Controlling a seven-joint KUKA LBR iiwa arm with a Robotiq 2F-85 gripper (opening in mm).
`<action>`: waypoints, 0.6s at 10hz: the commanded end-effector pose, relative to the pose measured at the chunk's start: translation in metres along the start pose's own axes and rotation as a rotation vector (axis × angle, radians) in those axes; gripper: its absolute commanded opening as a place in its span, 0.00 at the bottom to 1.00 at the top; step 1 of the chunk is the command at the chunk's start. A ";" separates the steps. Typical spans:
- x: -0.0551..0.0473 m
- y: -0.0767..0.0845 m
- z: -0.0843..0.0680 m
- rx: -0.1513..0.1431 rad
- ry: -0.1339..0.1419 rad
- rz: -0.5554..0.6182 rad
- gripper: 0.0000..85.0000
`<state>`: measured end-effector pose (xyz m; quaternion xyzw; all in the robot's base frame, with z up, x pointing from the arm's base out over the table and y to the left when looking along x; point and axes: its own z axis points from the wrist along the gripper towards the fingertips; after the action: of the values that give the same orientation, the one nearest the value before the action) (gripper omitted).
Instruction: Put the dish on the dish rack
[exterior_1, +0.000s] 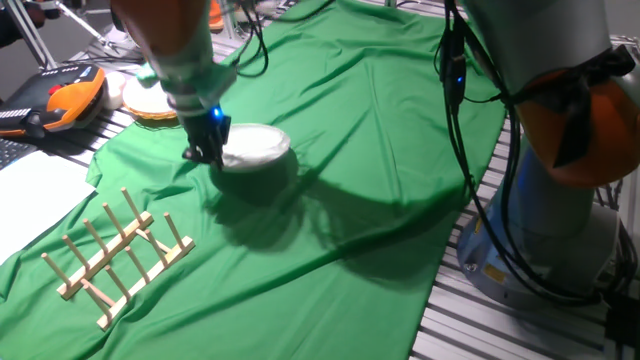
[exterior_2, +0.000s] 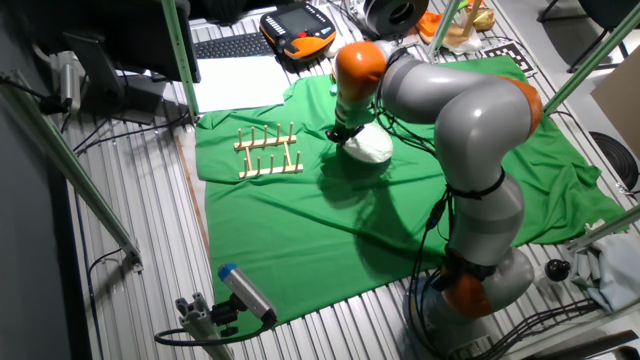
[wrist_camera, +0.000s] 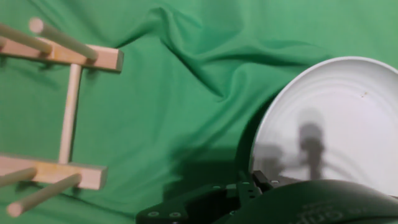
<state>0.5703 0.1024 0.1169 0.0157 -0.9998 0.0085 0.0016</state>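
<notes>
The white round dish (exterior_1: 255, 146) hangs tilted a little above the green cloth, with its shadow beneath it. My gripper (exterior_1: 207, 142) is shut on the dish's left rim. The dish also shows in the other fixed view (exterior_2: 368, 146), and in the hand view (wrist_camera: 336, 118) at the right, its rim running down to the gripper body. The wooden dish rack (exterior_1: 120, 255) stands on the cloth to the front left, apart from the dish. The rack also shows in the other fixed view (exterior_2: 268, 153) and at the left of the hand view (wrist_camera: 68, 106).
The green cloth (exterior_1: 350, 150) lies in folds. A wicker-rimmed disc (exterior_1: 150, 100) and an orange teach pendant (exterior_1: 70, 100) sit behind the cloth's left edge. A white sheet (exterior_1: 30, 190) lies left of the rack. The arm's base (exterior_1: 560, 200) stands at the right.
</notes>
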 end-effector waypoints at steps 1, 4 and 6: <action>0.002 -0.001 -0.014 0.009 0.005 0.000 0.00; 0.007 -0.008 -0.046 -0.009 0.036 0.008 0.00; 0.011 -0.018 -0.062 -0.011 0.044 -0.012 0.00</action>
<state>0.5596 0.0847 0.1795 0.0223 -0.9995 0.0038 0.0235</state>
